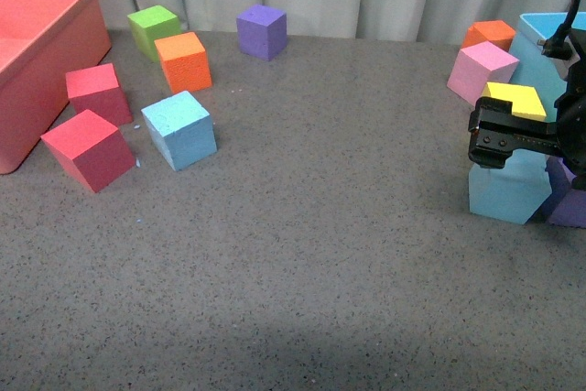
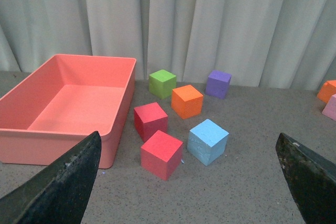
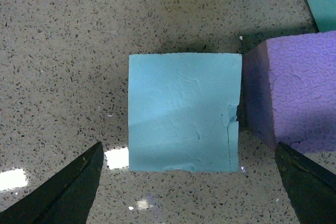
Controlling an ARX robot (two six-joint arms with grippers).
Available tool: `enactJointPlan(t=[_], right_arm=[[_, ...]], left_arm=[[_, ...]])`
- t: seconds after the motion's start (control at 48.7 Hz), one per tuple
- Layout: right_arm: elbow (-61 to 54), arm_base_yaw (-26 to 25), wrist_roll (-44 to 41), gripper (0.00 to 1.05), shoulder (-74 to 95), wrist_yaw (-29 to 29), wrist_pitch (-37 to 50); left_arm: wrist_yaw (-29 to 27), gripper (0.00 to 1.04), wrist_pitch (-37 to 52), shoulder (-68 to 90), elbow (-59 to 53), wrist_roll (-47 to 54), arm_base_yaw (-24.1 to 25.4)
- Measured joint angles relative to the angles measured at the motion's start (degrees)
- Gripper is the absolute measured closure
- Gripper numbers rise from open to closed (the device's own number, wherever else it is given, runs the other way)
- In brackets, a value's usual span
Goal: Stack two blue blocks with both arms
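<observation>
One blue block lies at the left of the table to the right of the red cubes and in front of the orange cube; the left wrist view shows this blue block ahead of my left gripper, which is open, empty and well short of it. The left arm does not show in the front view. The other blue block sits at the right edge, directly beneath my right gripper. In the right wrist view that block lies just ahead of the open right gripper, untouched, its fingers spread wider than the block.
A purple cube touches the right blue block's side, a yellow cube lies just behind it, and a turquoise bin stands beyond. Pink and orange cubes are nearby. At the left: red bin, two red cubes, orange, green, purple.
</observation>
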Motion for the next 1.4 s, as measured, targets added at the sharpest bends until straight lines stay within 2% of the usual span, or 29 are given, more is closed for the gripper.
enactJointPlan(t=[0.596, 0.822, 0.883, 0.945, 1.068, 1.397], right_arm=[[9.2, 0.2, 2.3, 0.10, 11.5, -2.0, -1.9], [10.7, -0.1, 2.4, 0.38, 12.6, -2.1, -3.5], [11.0, -0.2, 2.7, 0.49, 12.6, -2.8, -3.9], [11.0, 0.1, 3.1, 0.54, 12.2, -3.5, -4.0], [13.1, 2.1, 3.2, 0.58, 11.5, -4.5, -4.4], [28.2, 11.0, 1.4, 0.59, 16.8, -6.8, -10.0]], left_arm=[[0.0, 0.07, 0.0, 0.0, 0.0, 0.0, 0.0], [0.0, 0.07, 0.0, 0.0, 0.0, 0.0, 0.0], [0.0, 0.07, 0.0, 0.0, 0.0, 0.0, 0.0], [0.0, 0.07, 0.0, 0.0, 0.0, 0.0, 0.0], [0.0, 0.07, 0.0, 0.0, 0.0, 0.0, 0.0], [0.0, 0.07, 0.0, 0.0, 0.0, 0.0, 0.0]])
